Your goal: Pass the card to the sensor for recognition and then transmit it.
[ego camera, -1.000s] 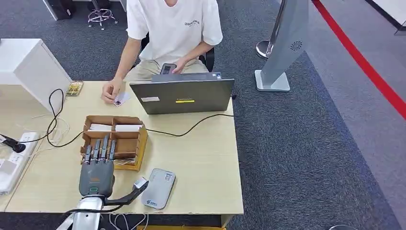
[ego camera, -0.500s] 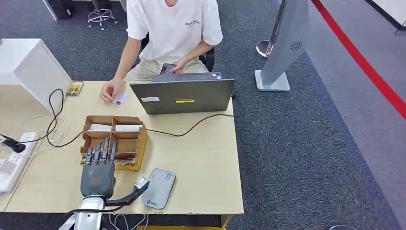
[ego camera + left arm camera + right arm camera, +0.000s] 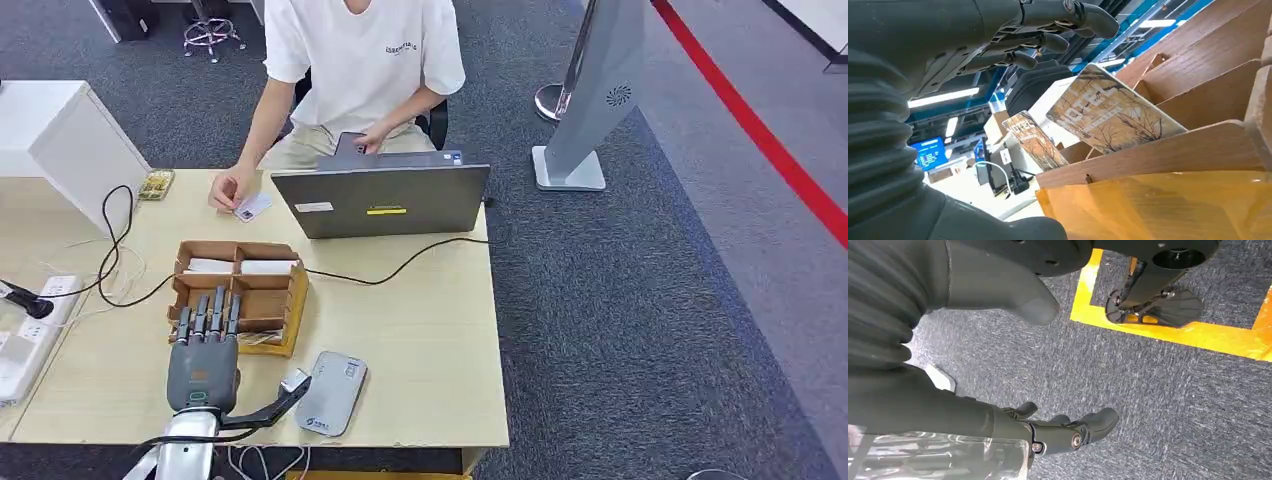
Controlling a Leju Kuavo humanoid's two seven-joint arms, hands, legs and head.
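Our left hand [image 3: 203, 362] hovers flat w/ fingers apart, holding nothing, fingertips over the near compartment of the brown wooden divided card box [image 3: 292, 300]. The tree-printed cards [image 3: 1110, 112] lean there just ahead of the fingers, long axis slanting up; print reads approx. "HOTEL". The grey flat card sensor [image 3: 331, 392] lies near, to the hand's right; our right hand [image 3: 1068, 432] hangs empty, fingers loosely curled, above carpet.

Grey left hand [image 3: 203, 362], silver forearm

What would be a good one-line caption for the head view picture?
Robot's open left hand hovers at a wooden card box, grey sensor beside it, person seated behind laptop.
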